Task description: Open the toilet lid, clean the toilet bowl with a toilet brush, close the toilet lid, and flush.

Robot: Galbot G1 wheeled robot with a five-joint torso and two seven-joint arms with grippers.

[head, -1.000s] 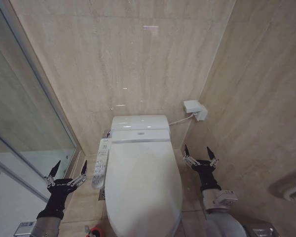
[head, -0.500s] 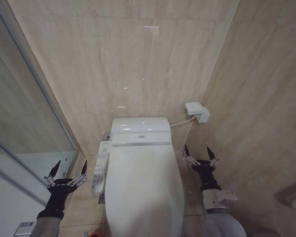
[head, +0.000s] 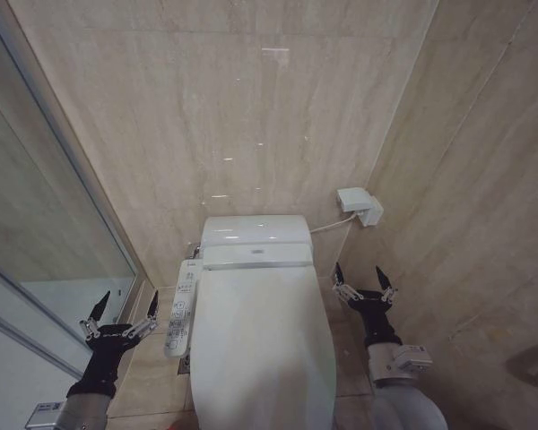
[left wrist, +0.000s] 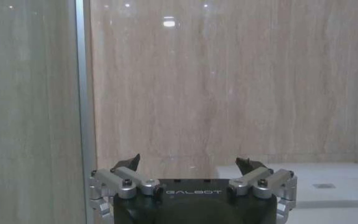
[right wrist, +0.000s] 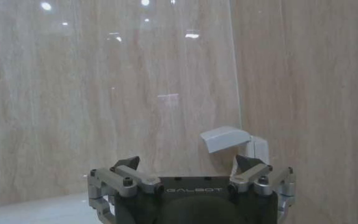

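The glossy white toilet lid (head: 262,345) lies shut over the toilet bowl, which it hides, at the bottom centre of the head view. A white button panel arm (head: 182,307) runs along the toilet's left side. My left gripper (head: 123,315) hangs open to the left of the toilet, beside the glass partition, with nothing between its fingers. To the right of the toilet, my right gripper (head: 359,279) also stands open and empty. In the wrist views the left gripper (left wrist: 188,162) and the right gripper (right wrist: 189,162) face the back wall. The toilet brush is out of view.
A glass partition with a metal frame (head: 67,170) closes off the left side. Beige tiled walls stand behind and to the right. A white wall box (head: 359,204) with a cable sits to the right of the tank (head: 255,231). Narrow floor strips flank the toilet.
The whole head view has shifted: the toilet now sits lower in the picture and the red item at the bottom edge has dropped out of view. Both grippers hold the same pose.
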